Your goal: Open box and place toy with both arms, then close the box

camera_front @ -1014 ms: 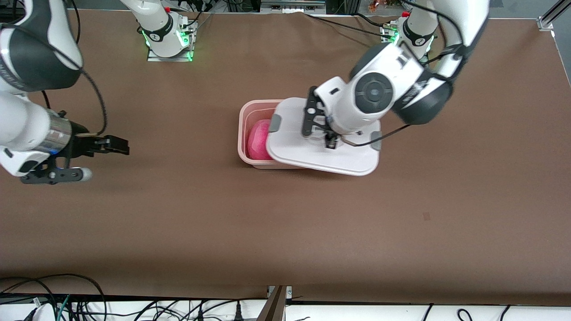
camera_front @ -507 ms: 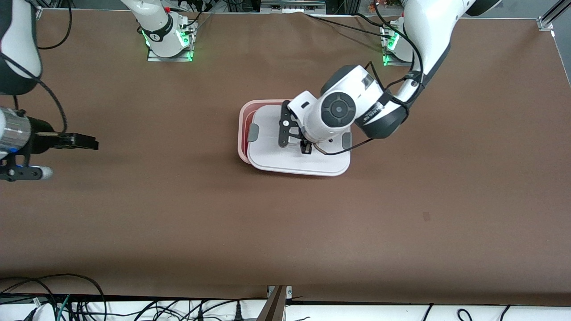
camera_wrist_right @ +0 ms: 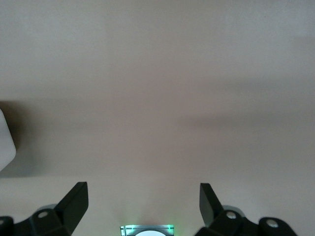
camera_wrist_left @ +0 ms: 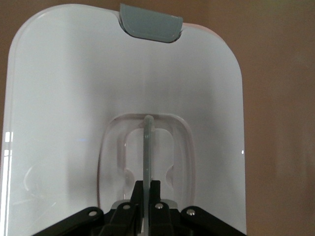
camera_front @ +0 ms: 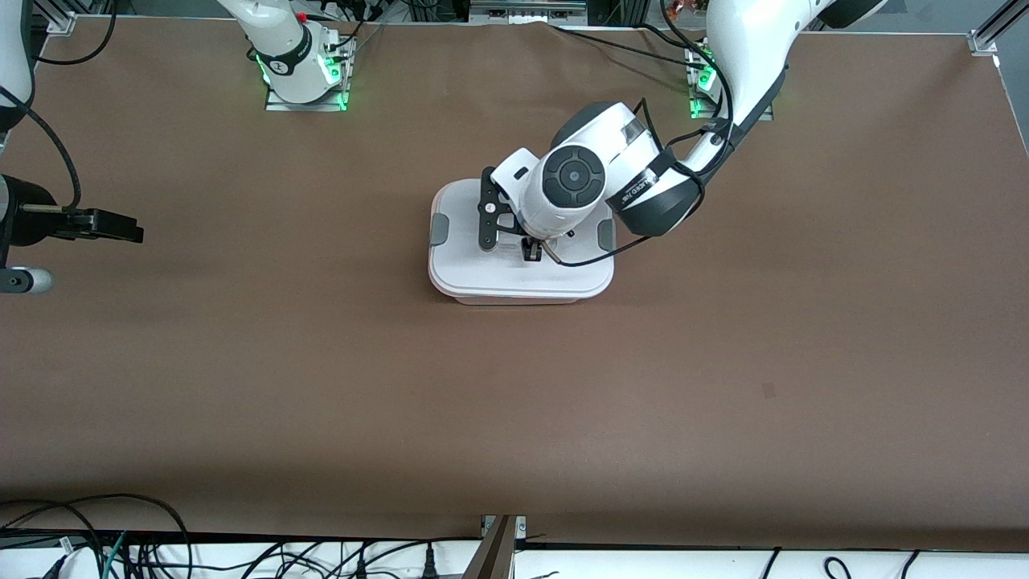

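The box stands at mid-table with its white lid lying on the tub and covering it. A grey side clip shows at the lid's edge, and both clips show in the front view. My left gripper is over the lid's middle, shut on the thin upright handle in the recessed centre; it also shows in the left wrist view. The toy is hidden under the lid. My right gripper is open and empty above bare table at the right arm's end; its wrist view shows mostly tabletop.
Brown table cover lies all round the box. The arm bases with green lights stand along the table's top edge. Cables hang below the table edge nearest the front camera.
My left gripper carried the lid toward the right arm's end and down onto the tub, covering the pink toy. My right gripper drew back toward its own end of the table.
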